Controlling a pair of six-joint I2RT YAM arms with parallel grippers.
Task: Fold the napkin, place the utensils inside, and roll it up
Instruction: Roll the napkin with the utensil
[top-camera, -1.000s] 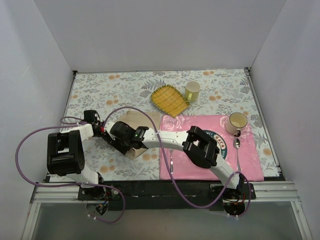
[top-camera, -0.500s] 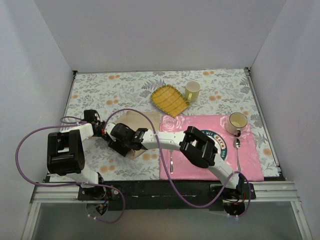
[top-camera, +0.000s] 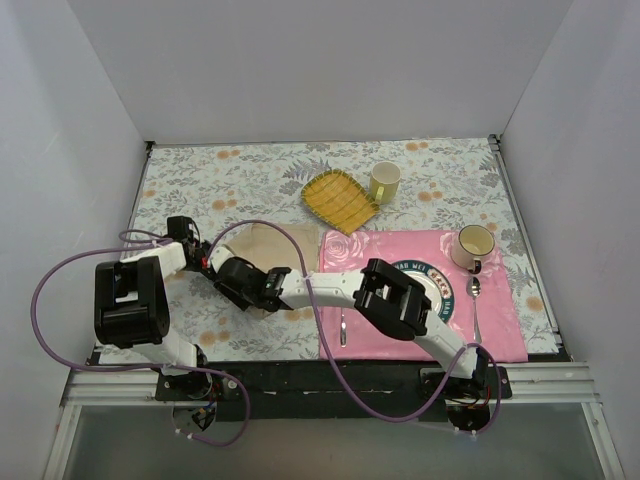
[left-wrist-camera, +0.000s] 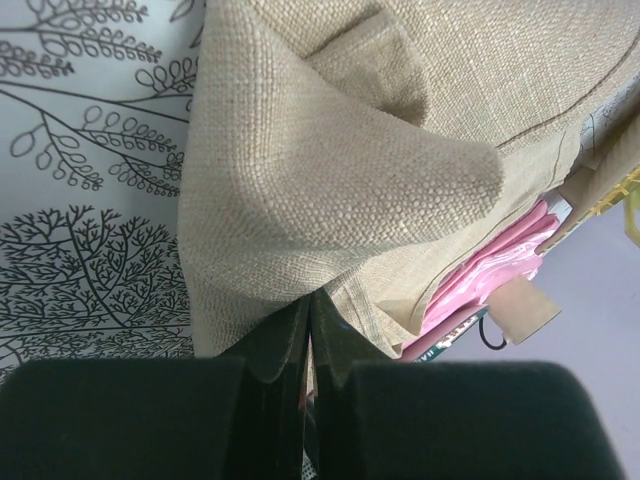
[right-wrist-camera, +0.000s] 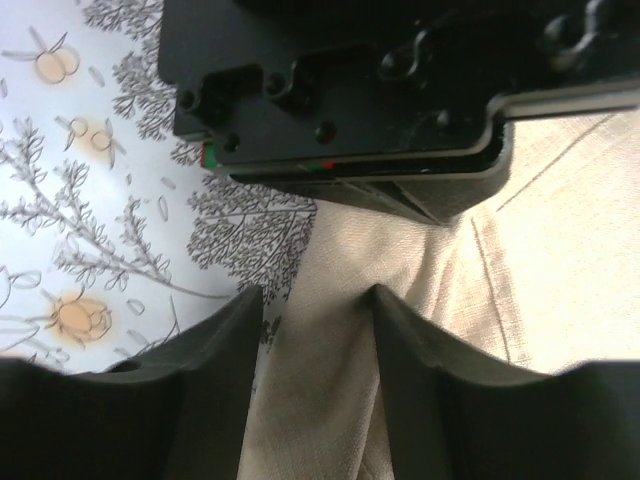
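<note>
2 sets of jaws crowded onto the near-left part of the napkin (top-camera: 268, 243), spread on the floral tablecloth (top-camera: 200, 180) just left of the pink placemat (top-camera: 500, 335). On the left gripper (left-wrist-camera: 308, 312), jaws pressed together, pinching a raised fold of the cloth, probably to lift that edge and carry it over for the fold. On the right gripper (right-wrist-camera: 315, 320), jaws spread, straddling a flat strip of napkin just beside the left gripper's body, nothing pinched; likely lining up for a 2nd hold to keep the edge level during the carry.

Judged as the folding step, no utensil inside yet. 1 spoon (top-camera: 476, 305) on the placemat's right side, near a cream mug (top-camera: 473, 245); 1 more utensil (top-camera: 342, 327) by the placemat's left edge, kind hard to tell; 3rd not made out, perhaps hidden under the right arm. All well apart from the cloth, presumably waiting for a finished fold.

Worth watching: fingers of both arms very close together, little room for a clean grab.
</note>
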